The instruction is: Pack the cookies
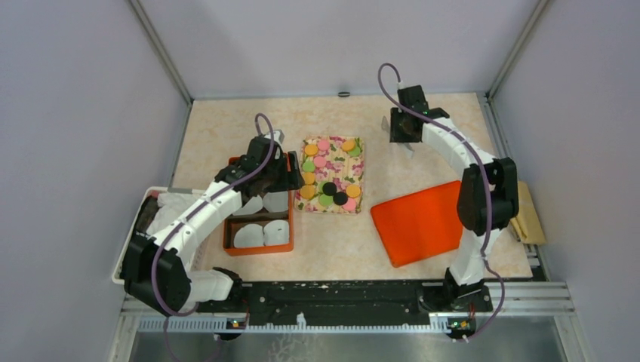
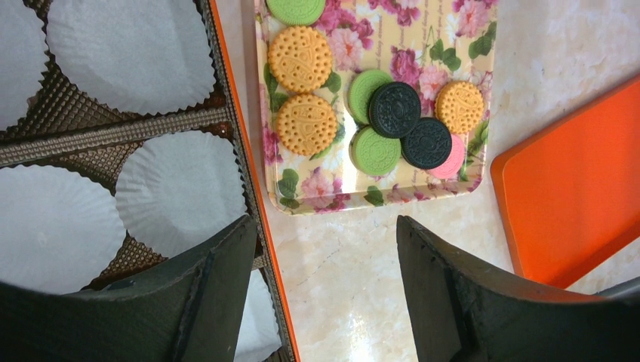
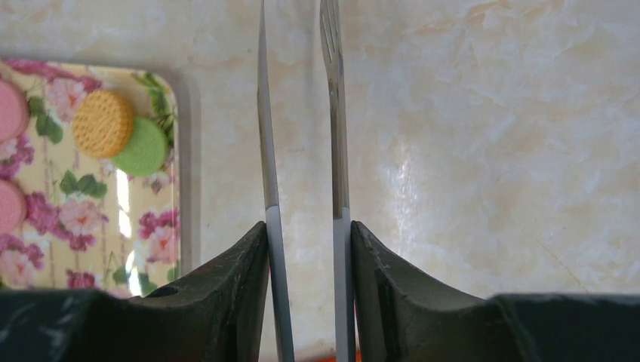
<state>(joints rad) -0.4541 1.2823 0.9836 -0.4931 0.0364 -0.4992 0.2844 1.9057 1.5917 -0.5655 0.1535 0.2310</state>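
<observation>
Two grippers recorded. Nearest, an orange box held white paper liners; an orange lid lay flat to its right. The left gripper stood wide open and empty above the box's right edge. Between box and lid, the cookies, orange, green, pink and black, lay on a floral tray. Farthest, the right gripper clamped metal tongs over the table.
</observation>
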